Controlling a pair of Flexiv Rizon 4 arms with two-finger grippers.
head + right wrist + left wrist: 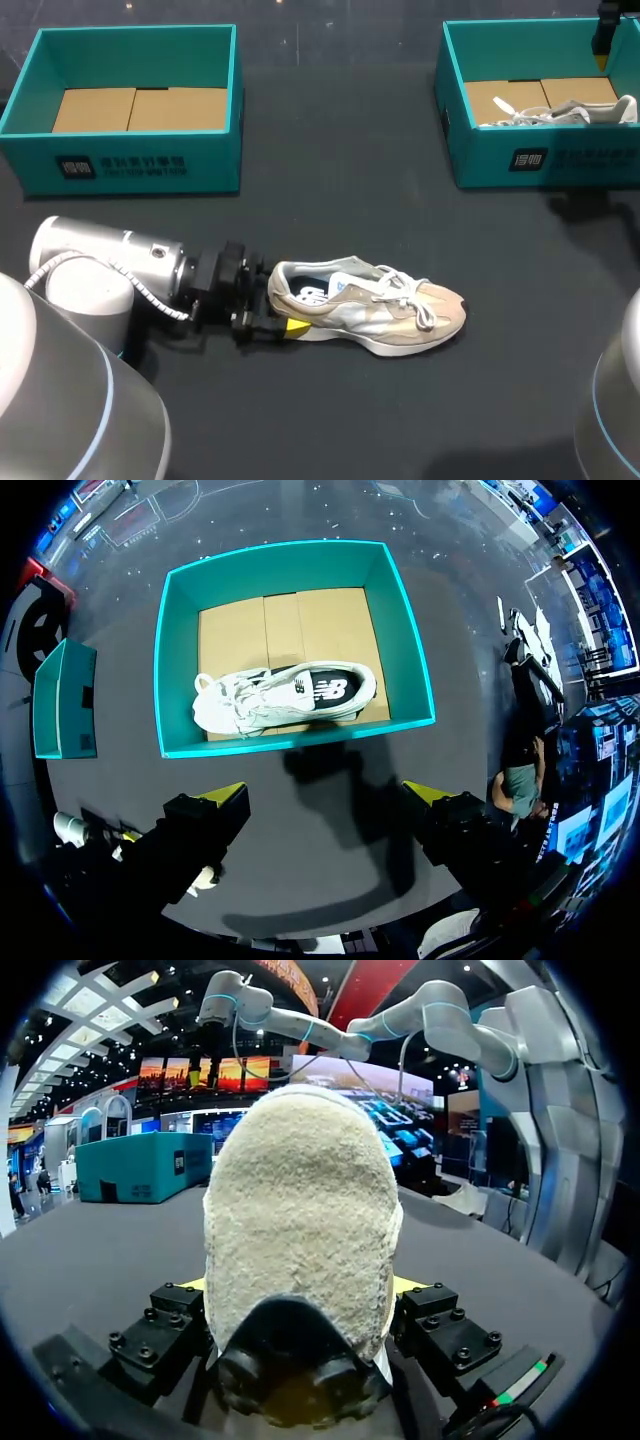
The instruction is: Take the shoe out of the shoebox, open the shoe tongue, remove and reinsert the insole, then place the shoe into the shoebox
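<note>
Closest to our left wrist camera is the heel of the shoe. It sits between the fingers of our left gripper, which presses on it from both sides. In the head view the shoe stands on its sole on the table, outside the boxes, so we judge that opening the tongue is the step in hand. This calls for our right gripper to come across; it hangs wide open and empty over the right box. Only the right wrist view shows well the other shoe inside that box, and the head view shows the left box best.
</note>
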